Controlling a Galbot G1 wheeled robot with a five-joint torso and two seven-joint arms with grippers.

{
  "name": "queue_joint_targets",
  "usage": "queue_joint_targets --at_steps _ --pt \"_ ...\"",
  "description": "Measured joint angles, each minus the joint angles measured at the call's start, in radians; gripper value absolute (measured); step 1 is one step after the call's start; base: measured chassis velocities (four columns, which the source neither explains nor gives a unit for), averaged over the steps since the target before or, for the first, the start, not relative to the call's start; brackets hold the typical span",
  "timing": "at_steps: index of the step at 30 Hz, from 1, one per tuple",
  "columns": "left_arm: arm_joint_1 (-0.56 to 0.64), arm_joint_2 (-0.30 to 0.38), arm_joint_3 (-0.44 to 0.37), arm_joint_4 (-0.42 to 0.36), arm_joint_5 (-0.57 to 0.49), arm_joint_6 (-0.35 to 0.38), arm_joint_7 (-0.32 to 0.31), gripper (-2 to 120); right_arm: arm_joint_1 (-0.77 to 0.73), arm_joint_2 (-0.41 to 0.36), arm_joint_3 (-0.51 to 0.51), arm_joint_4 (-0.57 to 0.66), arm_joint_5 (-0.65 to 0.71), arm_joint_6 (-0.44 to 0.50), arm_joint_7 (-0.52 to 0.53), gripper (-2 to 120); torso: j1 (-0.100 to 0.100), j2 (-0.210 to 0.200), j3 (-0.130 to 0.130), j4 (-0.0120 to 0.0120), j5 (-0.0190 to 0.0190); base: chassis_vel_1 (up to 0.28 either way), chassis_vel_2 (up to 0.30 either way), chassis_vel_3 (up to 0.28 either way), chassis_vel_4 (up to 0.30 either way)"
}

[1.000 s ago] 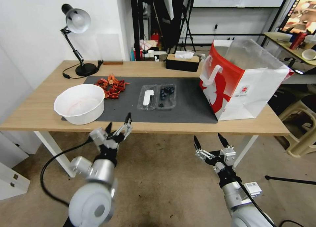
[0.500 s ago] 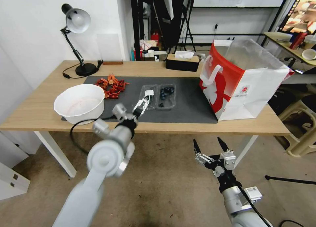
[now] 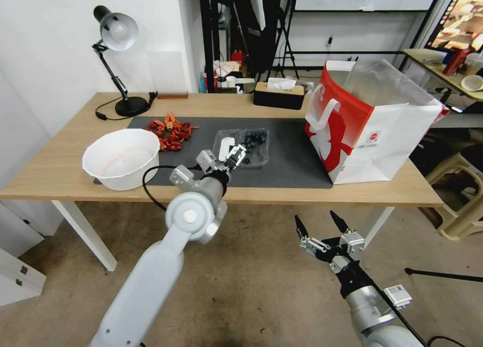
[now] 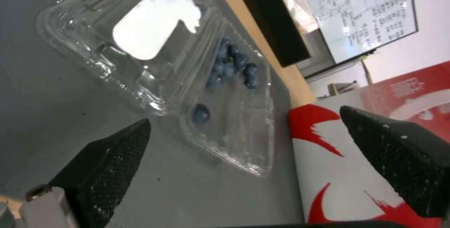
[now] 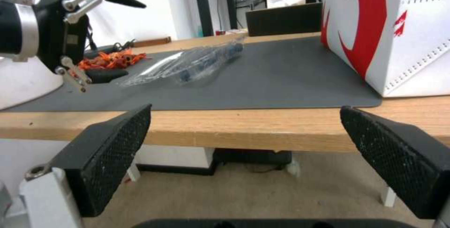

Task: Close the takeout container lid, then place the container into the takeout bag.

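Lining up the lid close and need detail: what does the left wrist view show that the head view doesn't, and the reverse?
Left wrist view alone: the left gripper open, and single blueberries in the tray beside the flat-open lid. Head view alone: the right gripper open, below the table edge, the white bowl, and the open top of the takeout bag. Both: the takeout container open on the dark mat.

Takeout container (image 4: 225, 91) by left gripper (image 4: 244, 161): clear shiny plastic, bumpy edges. Lid (image 4: 126, 34): same clear plastic, flat white label. Left gripper fingers (image 4: 112, 161): black, rough dotted pads. Mat (image 3: 292, 160) under container: dark grey, dull, smooth. Table (image 3: 60, 170): light wood. Takeout bag (image 3: 372, 130): smooth paper, silvery shiny inside.
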Motion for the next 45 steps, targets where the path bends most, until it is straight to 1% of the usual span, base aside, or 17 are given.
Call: queue_joint_targets --at_steps 7,9,34,45 --pt "-0.018 -0.012 0.007 0.039 0.012 -0.009 -0.014 100 0.001 -0.001 0.002 -0.003 -0.005 0.000 0.002 100 0.000 0.000 0.000 0.0001 -0.0001 0.000 0.000 0.000 0.000" --pt "-0.034 -0.026 0.015 0.079 0.018 -0.011 -0.014 100 0.000 0.000 0.004 -0.008 -0.010 0.005 0.006 100 0.000 0.000 0.000 0.0000 -0.0001 0.000 0.000 0.000 0.000" --pt "-0.070 -0.066 0.019 0.165 0.023 -0.034 0.015 100 0.008 -0.006 -0.001 -0.026 -0.019 0.016 0.010 100 0.000 0.000 0.000 0.0000 -0.0001 0.000 0.000 0.000 0.000" --pt "-0.082 -0.078 0.010 0.208 0.027 -0.073 0.041 100 0.001 -0.002 -0.002 -0.028 -0.024 0.021 0.011 100 0.000 0.000 0.000 0.0000 -0.0002 0.000 0.000 0.000 0.000"
